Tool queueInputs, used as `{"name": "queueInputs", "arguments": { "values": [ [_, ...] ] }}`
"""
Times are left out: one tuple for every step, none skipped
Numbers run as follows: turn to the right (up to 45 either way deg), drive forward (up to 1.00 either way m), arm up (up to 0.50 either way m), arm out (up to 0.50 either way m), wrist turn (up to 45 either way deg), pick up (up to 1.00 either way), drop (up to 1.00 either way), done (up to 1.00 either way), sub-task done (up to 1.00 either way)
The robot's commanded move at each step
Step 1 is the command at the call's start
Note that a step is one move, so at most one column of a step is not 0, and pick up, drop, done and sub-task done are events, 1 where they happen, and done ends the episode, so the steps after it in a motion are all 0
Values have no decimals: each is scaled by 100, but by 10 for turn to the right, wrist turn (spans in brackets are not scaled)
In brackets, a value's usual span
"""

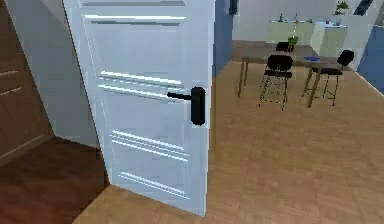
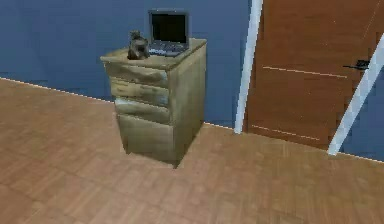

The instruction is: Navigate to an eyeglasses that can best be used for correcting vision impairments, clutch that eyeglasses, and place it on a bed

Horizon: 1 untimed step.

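Forward view: white door (image 1: pixel 150 100) blocks the way, table (image 1: pixel 255 52) beyond; pincer state unclear.

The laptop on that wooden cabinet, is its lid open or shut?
Open: the laptop has its dark screen standing upright behind the keyboard, atop the wooden cabinet.

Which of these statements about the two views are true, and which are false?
1. The white door has a black handle. True.
2. A laptop stands on the cabinet. True.
3. The chairs by the table are red. False: they are black.
4. The wall behind the cabinet is green. False: it is blue.
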Motion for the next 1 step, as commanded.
{"name": "queueInputs", "arguments": {
  "values": [
    [-450,0,0,0,0,0,0,0,0]
  ]
}}
